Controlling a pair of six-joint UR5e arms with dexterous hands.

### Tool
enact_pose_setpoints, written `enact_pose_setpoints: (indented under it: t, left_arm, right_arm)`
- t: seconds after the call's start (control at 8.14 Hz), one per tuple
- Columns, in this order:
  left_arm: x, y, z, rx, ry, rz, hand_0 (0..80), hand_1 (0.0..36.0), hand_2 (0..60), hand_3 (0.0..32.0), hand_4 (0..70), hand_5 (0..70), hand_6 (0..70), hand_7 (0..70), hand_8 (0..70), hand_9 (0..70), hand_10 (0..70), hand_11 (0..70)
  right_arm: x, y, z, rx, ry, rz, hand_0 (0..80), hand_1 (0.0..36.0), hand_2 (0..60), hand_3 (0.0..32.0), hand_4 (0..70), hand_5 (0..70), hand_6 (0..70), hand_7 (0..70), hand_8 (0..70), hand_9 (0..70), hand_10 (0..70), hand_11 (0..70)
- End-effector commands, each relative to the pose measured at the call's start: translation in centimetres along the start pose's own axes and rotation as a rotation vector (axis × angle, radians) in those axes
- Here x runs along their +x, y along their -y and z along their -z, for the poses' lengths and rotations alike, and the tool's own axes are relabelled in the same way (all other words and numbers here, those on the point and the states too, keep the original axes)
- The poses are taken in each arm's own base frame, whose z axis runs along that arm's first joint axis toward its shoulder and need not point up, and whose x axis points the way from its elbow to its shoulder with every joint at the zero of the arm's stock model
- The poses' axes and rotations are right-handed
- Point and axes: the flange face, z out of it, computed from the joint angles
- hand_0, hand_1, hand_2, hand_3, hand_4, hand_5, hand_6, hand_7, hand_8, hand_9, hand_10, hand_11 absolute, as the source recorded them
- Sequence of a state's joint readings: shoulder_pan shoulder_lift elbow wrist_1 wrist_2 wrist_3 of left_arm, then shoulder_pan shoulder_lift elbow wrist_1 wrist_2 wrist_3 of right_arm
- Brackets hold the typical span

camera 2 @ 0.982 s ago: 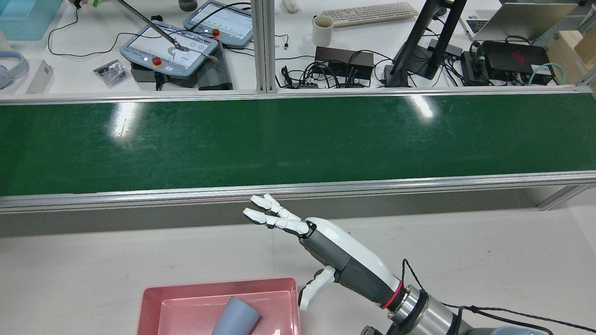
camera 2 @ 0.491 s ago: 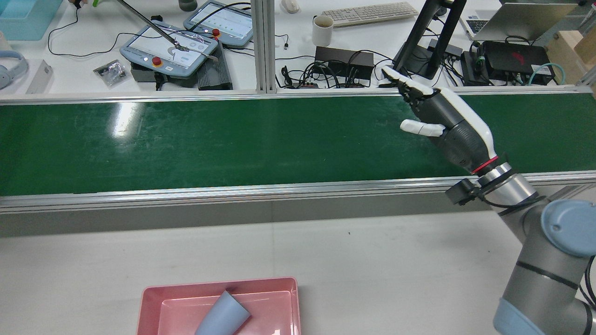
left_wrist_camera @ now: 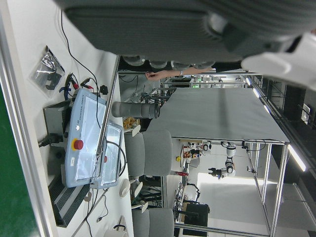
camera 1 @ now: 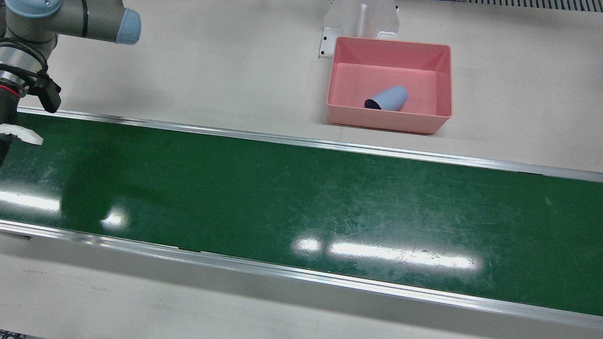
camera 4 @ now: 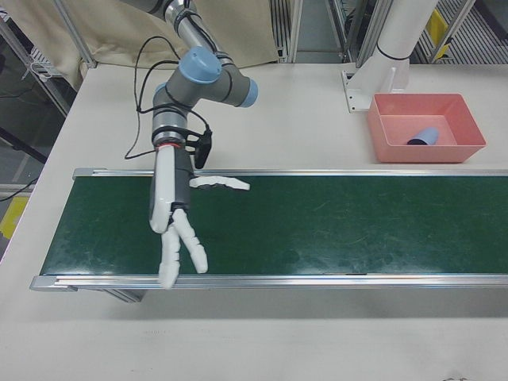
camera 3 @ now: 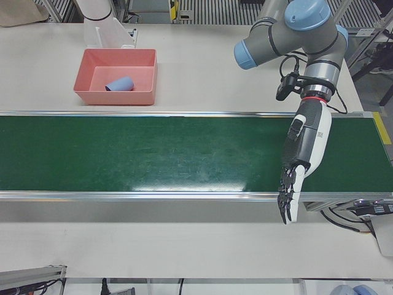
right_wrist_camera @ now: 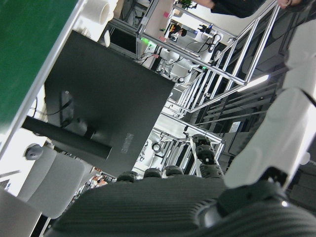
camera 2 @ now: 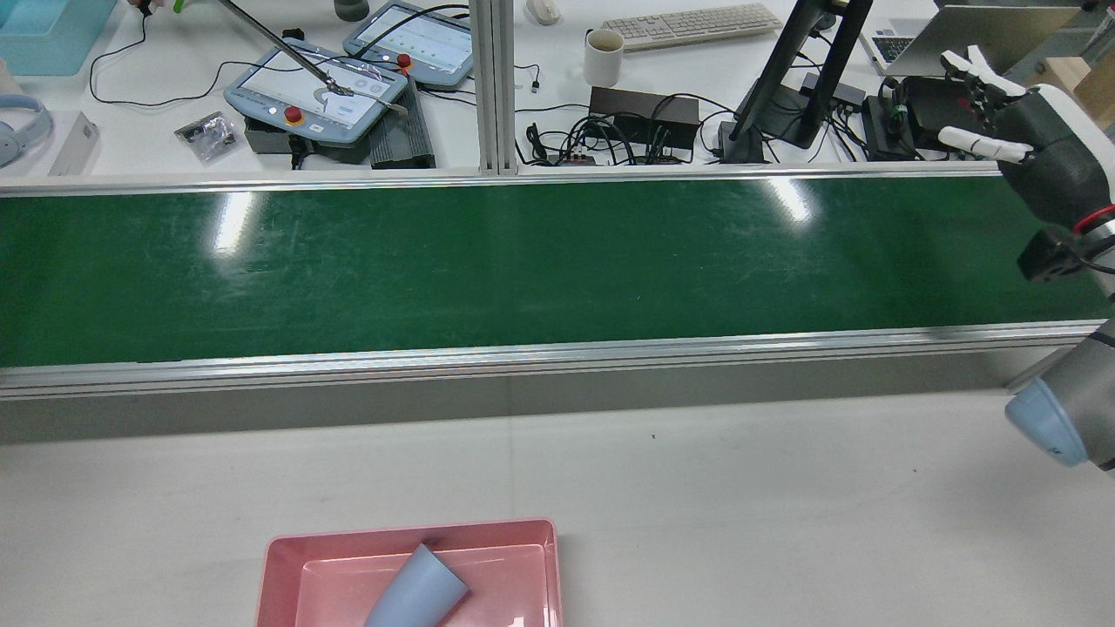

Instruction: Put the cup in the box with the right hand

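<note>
The green conveyor belt (camera 1: 301, 197) is seen running across the station, with the pink box (camera 1: 438, 70) set on the white table on the robot's side of it. The cup (camera 1: 387, 99) is already found inside the box, lying on its side on the floor. Its long axis is set on a diagonal, and in the front view its dark mouth is turned toward the robot's right and slightly toward the belt.

The right hand (camera 4: 173, 214) is held out over the belt near its right end, well apart from the box. From this hand the cup lies far along the belt toward the robot's left and back across the near rail. Its fingers (camera 4: 184, 248) are spread and nearly straight, and nothing is held. The left hand (camera 3: 301, 160) is stretched across the opposite end of the belt, its fingers also extended and empty. Which hand is nearer the box cannot be told.

A second ago the right hand was beside the box. Half a second ago it was over the belt, and now it is carried further right. The cup was resettled early in that second and is unchanged since. The placing is judged done.
</note>
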State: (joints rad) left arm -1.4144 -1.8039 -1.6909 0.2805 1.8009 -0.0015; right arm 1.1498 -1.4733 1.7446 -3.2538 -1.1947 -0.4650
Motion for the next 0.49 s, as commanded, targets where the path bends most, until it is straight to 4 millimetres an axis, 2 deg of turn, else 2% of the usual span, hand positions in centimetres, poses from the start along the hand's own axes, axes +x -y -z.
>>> enact_pose_setpoints:
  t: [0.0, 0.12, 0.25, 0.37]
  left_arm:
    - [0.0, 0.0, 0.0, -0.001, 0.000, 0.000, 0.0, 0.0, 0.0, 0.0, 0.0, 0.0, 0.0, 0.0, 0.0, 0.0, 0.0, 0.0]
    - [0.0, 0.0, 0.0, -0.001, 0.000, 0.000, 0.0, 0.0, 0.0, 0.0, 0.0, 0.0, 0.0, 0.0, 0.0, 0.0, 0.0, 0.0]
    - [0.0, 0.0, 0.0, -0.001, 0.000, 0.000, 0.0, 0.0, 0.0, 0.0, 0.0, 0.0, 0.0, 0.0, 0.0, 0.0, 0.0, 0.0]
    - [0.0, 0.0, 0.0, -0.001, 0.000, 0.000, 0.0, 0.0, 0.0, 0.0, 0.0, 0.0, 0.0, 0.0, 0.0, 0.0, 0.0, 0.0]
  right_arm:
    - [-0.1, 9.9, 2.7, 0.088, -0.014, -0.015, 41.2, 14.8, 18.4, 0.0, 0.0, 2.7, 0.0, 0.0, 0.0, 0.0, 0.0, 0.0]
    - [0.0, 9.6, 2.5, 0.083, -0.020, -0.018, 38.5, 13.0, 16.9, 0.0, 0.0, 2.1, 0.0, 0.0, 0.0, 0.0, 0.0, 0.0]
    - [0.0, 9.3, 2.4, 0.077, -0.019, -0.022, 37.9, 12.8, 17.3, 0.0, 0.0, 2.0, 0.0, 0.0, 0.0, 0.0, 0.0, 0.0]
    - [-0.2, 8.7, 2.2, 0.064, -0.015, -0.026, 38.3, 13.6, 19.1, 5.8, 0.0, 2.2, 0.0, 0.0, 0.0, 0.0, 0.0, 0.0]
